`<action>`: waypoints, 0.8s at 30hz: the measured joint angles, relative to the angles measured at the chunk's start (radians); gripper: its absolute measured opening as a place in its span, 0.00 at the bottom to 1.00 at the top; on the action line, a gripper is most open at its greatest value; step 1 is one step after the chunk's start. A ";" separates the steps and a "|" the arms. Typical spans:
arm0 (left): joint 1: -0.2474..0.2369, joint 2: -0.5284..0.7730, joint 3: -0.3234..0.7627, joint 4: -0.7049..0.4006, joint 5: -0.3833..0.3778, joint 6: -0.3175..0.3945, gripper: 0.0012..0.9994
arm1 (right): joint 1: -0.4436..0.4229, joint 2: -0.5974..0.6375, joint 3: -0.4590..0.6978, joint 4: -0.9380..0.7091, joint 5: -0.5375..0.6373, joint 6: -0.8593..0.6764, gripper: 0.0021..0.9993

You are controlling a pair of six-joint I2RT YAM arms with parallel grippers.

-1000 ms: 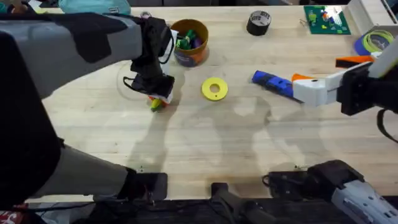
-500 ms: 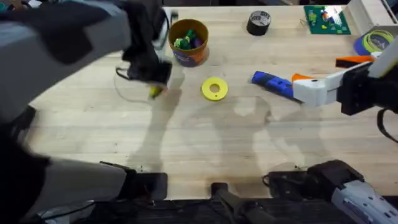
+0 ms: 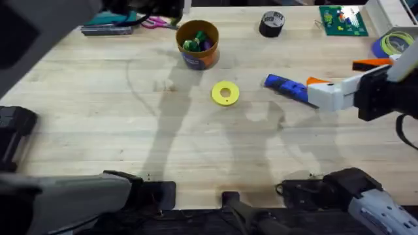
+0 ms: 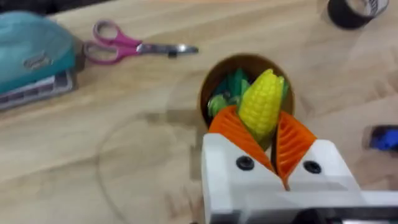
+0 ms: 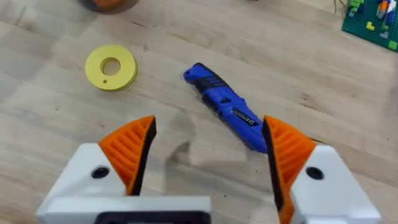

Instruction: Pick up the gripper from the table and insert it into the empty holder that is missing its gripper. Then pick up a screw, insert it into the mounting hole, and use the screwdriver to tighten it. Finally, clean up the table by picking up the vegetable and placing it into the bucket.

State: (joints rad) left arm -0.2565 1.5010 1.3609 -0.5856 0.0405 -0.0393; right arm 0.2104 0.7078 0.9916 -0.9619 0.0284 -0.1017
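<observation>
A flat yellow disc [image 3: 225, 93] with a centre hole lies mid-bench, a black tape roll [image 3: 272, 23] and a green board [image 3: 342, 19] sit along the far edge, pink-handled scissors [image 4: 134, 47] lie beside a teal case [image 4: 32, 50], and a blue and yellow-green tape roll [image 3: 392, 44] rests at the right

overhead: high, looks down/fwd | wrist cams: close, downward | shared: bucket [image 3: 197, 44], screwdriver [image 3: 286, 87]

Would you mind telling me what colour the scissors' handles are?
Pink. The scissors show best in the left wrist view, lying on the table.
</observation>
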 joint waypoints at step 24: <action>-0.001 0.205 -0.002 0.156 0.048 -0.007 0.98 | 0.000 0.000 0.000 -0.004 0.000 -0.027 1.00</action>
State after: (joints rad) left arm -0.2577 1.7059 1.3594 -0.4301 0.0887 -0.0467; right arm 0.2104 0.7078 0.9916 -0.9661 0.0284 -0.1283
